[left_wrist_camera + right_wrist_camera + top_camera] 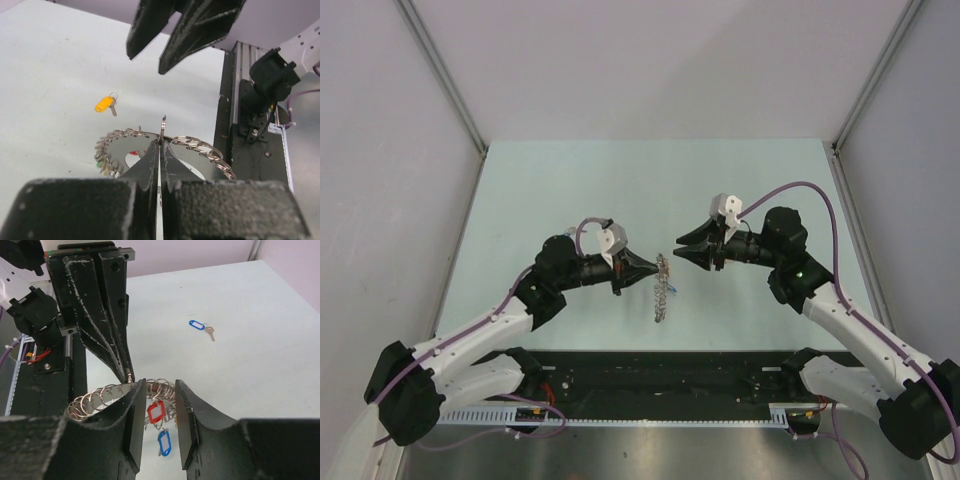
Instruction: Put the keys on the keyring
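The keyring (663, 287) hangs edge-on between the two arms, lifted off the table. It is a grey disc (142, 150) fringed with small metal rings, keys and coloured tags. My left gripper (160, 142) is shut on one small ring at its upper rim. My right gripper (159, 387) stands open just in front of the keyring's rings (107, 395), nothing pinched; a red tag (155, 411) and a blue tag (164, 441) dangle beyond its fingers. Two keys lie loose on the table: one with a yellow-orange tag (105, 104), one with a blue tag (197, 325).
A black rail with cabling (660, 378) runs along the near table edge between the arm bases. Metal frame posts (440, 70) rise at the table's back corners. The left gripper's black fingers (102, 320) fill the upper left of the right wrist view.
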Robot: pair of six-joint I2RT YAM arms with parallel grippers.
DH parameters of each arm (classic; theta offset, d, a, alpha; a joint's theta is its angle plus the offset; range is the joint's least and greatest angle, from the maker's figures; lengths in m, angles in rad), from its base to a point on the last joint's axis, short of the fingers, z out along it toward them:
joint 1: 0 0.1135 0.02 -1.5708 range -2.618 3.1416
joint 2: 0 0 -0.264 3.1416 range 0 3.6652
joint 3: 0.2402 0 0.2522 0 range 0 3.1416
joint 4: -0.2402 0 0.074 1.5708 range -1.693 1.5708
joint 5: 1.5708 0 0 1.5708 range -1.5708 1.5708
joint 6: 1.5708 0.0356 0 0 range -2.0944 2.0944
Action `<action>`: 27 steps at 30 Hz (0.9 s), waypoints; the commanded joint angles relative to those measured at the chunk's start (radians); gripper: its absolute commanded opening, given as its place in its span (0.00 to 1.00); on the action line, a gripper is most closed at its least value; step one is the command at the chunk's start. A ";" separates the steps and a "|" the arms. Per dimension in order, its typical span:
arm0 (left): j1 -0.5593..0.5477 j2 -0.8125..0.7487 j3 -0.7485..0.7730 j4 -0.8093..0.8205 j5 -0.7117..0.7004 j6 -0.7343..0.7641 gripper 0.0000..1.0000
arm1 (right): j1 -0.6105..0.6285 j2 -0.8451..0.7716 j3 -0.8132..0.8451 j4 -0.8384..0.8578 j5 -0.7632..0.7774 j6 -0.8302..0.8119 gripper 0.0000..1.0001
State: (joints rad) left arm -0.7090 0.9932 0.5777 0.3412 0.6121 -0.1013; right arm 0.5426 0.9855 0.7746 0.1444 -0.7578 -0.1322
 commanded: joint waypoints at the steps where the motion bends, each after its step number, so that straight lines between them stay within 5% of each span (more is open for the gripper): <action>1: -0.006 -0.044 -0.028 0.173 -0.051 -0.089 0.00 | 0.002 -0.002 -0.005 0.061 -0.049 0.037 0.34; 27: -0.006 -0.022 -0.082 0.326 -0.068 -0.164 0.00 | 0.008 0.136 -0.044 0.210 -0.213 0.072 0.28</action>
State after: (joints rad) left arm -0.7097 0.9760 0.4957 0.5674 0.5510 -0.2466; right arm 0.5476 1.1213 0.7330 0.2897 -0.9279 -0.0708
